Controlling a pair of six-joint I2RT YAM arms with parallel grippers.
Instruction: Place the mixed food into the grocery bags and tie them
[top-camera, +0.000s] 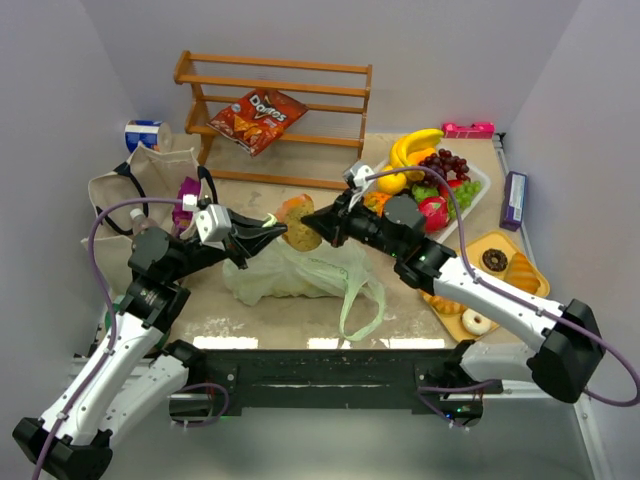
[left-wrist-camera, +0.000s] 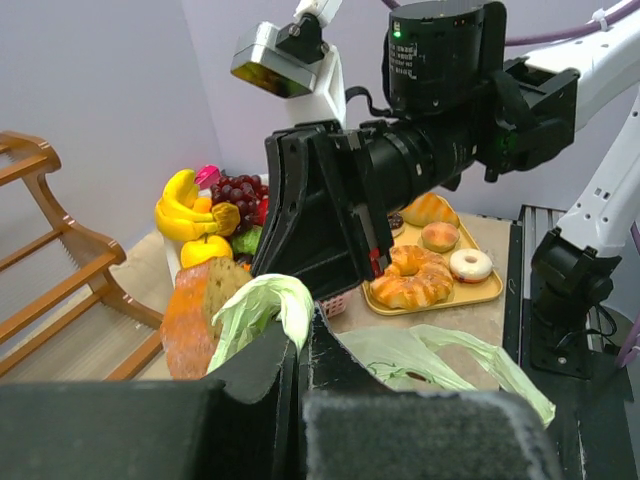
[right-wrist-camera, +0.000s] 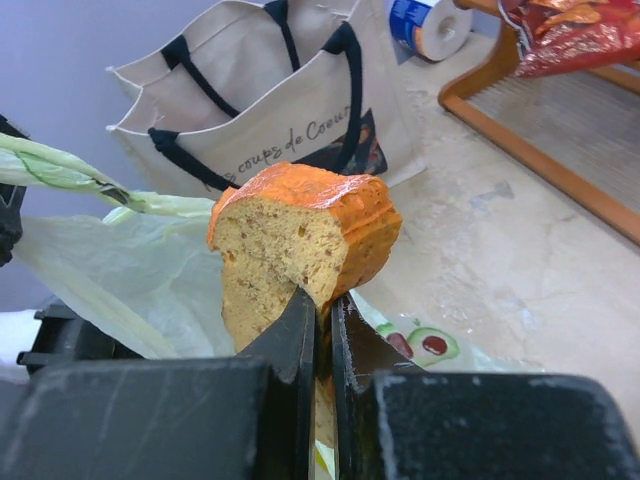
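Observation:
A pale green plastic grocery bag (top-camera: 290, 275) lies crumpled on the table between the arms. My left gripper (top-camera: 262, 228) is shut on one of its loop handles (left-wrist-camera: 262, 305) and holds that handle lifted. My right gripper (top-camera: 318, 228) is shut on the lower edge of an orange-crusted bread chunk (right-wrist-camera: 300, 235), which hangs just right of the raised handle and above the bag (right-wrist-camera: 130, 270). The beige tote (top-camera: 130, 195) with black handles stands at the left. A purple packet (top-camera: 187, 195) pokes out of the tote.
A wooden rack (top-camera: 280, 100) at the back carries a red Doritos packet (top-camera: 258, 117). A white tray of toy fruit (top-camera: 478, 185) and a yellow tray of pastries (top-camera: 540, 285) sit on the right. A purple box (top-camera: 515, 198) lies by the right wall, and a blue-and-white roll (top-camera: 147, 133) behind the tote.

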